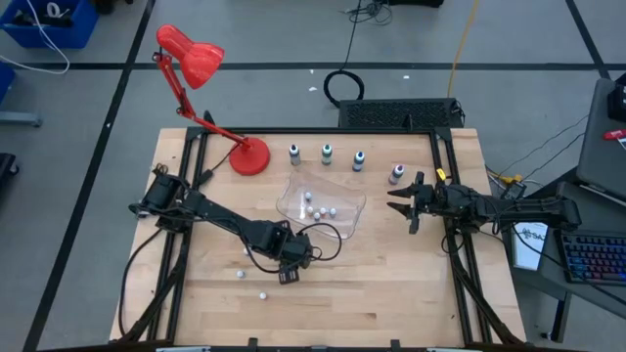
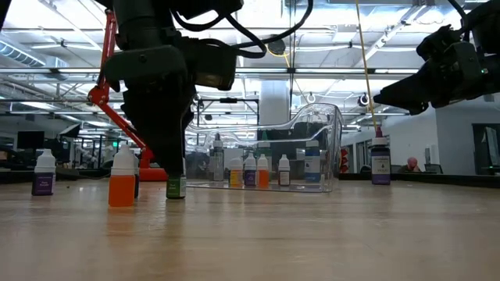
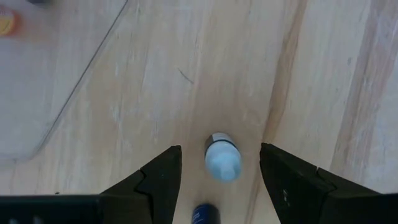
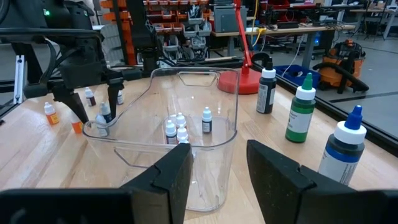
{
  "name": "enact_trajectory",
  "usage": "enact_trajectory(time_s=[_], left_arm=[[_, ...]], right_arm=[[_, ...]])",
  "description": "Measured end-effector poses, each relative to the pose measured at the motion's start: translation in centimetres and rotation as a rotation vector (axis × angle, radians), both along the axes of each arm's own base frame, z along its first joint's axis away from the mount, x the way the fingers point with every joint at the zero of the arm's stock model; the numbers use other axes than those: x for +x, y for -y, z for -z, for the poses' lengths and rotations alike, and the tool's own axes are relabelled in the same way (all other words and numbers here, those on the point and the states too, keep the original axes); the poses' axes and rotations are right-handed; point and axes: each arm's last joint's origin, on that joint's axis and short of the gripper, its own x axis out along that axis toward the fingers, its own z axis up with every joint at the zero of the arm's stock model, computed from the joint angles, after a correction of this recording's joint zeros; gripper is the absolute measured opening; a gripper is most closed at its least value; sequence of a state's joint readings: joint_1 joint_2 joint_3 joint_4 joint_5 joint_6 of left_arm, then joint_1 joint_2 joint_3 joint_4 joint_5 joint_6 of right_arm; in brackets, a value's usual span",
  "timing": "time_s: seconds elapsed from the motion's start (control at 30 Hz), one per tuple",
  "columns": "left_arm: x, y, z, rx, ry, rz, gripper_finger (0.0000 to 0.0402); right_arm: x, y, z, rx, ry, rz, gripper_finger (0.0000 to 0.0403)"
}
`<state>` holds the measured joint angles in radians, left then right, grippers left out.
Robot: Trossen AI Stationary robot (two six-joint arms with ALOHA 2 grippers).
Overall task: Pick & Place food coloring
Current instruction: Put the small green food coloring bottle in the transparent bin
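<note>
While spread wide, left gripper (image 3: 217, 180) straddling an upright food coloring bottle (image 3: 222, 157) on near-left tabletop (image 1: 391, 284) beside clear container (image 1: 344, 217); right gripper (image 1: 404, 202) released, idle far right.

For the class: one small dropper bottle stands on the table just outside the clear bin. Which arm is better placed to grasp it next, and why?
Left. The left gripper hangs open right over the small bottle, a finger on either side. The right gripper waits open across the clear bin, farther off.
</note>
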<state>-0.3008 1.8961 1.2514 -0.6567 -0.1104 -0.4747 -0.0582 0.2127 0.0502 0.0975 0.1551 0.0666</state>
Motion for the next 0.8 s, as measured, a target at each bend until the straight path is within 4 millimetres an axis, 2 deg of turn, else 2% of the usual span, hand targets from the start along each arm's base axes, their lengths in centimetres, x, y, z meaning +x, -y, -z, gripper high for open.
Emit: enact_trajectory(time_s=[0.27,0.37,0.8], left_arm=[[0.00,-0.01,0.00,0.003,0.000,-0.001,0.0218],[-0.01,-0.01,0.00,0.002,0.000,-0.001,0.0206],[0.00,0.02,-0.02,-0.007,-0.002,0.001,0.0065]], right_arm=[[0.00,0.00,0.00,0.000,0.000,0.000,0.0144],[0.00,0.00,0.00,0.000,0.000,0.000,0.0144],[0.00,0.00,0.01,0.000,-0.001,0.000,0.0144]])
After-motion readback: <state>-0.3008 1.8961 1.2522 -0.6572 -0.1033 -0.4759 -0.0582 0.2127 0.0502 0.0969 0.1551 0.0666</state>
